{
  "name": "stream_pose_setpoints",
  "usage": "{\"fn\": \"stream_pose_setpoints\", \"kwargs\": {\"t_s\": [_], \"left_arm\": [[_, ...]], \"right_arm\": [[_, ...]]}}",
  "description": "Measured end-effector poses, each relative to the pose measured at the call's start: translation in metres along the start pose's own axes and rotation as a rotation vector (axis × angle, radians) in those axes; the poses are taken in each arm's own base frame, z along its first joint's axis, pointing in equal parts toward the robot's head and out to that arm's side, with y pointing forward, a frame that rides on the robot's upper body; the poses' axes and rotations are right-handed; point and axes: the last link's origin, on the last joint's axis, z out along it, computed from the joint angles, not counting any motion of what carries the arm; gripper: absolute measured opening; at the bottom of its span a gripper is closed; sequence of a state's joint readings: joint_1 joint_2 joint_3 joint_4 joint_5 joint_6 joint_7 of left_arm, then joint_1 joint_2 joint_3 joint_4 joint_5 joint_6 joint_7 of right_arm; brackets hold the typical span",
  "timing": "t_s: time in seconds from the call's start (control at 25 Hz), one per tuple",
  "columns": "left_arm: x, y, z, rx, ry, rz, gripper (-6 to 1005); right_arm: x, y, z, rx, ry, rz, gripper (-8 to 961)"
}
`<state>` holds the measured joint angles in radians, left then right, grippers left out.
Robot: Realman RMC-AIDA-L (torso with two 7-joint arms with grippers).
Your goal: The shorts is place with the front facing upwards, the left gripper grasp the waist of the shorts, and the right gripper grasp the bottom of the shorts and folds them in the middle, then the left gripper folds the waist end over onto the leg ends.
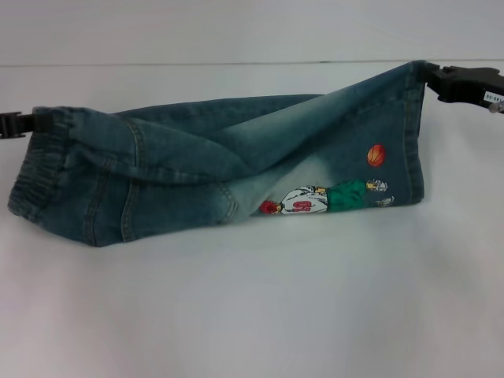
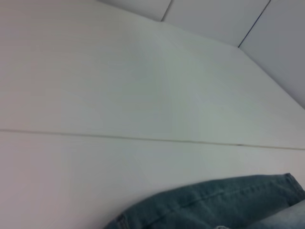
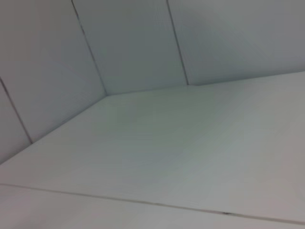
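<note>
Blue denim shorts (image 1: 220,169) with a cartoon basketball print hang lifted above the white table (image 1: 252,315), stretched between both arms. At the left, my left gripper (image 1: 31,122) is shut on the elastic waist. At the upper right, my right gripper (image 1: 431,77) is shut on the leg hem, held about as high as the waist end. The lower edge of the fabric droops toward the table. A strip of denim (image 2: 214,205) shows in the left wrist view; neither wrist view shows its own fingers.
The white table runs out on all sides of the shorts, with a seam (image 2: 143,139) across it. White panelled walls (image 3: 133,43) rise behind the table.
</note>
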<state>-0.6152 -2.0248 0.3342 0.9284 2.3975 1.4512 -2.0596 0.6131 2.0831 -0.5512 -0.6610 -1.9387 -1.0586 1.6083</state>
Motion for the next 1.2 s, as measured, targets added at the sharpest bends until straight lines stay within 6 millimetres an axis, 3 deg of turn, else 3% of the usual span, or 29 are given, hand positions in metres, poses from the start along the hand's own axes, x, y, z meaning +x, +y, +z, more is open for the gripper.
{"fn": "stream_pose_setpoints", "kwargs": {"t_s": [0.64, 1.2], "left_arm": [[0.012, -0.009, 0.007, 0.084, 0.074, -0.003, 113], [0.016, 0.001, 0.021, 0.075, 0.103, 0.008, 116]], "right_arm": [[-0.003, -0.009, 0.008, 0.086, -0.005, 0.033, 21], [-0.004, -0.007, 0.026, 0.134, 0.017, 0.015, 22]]}}
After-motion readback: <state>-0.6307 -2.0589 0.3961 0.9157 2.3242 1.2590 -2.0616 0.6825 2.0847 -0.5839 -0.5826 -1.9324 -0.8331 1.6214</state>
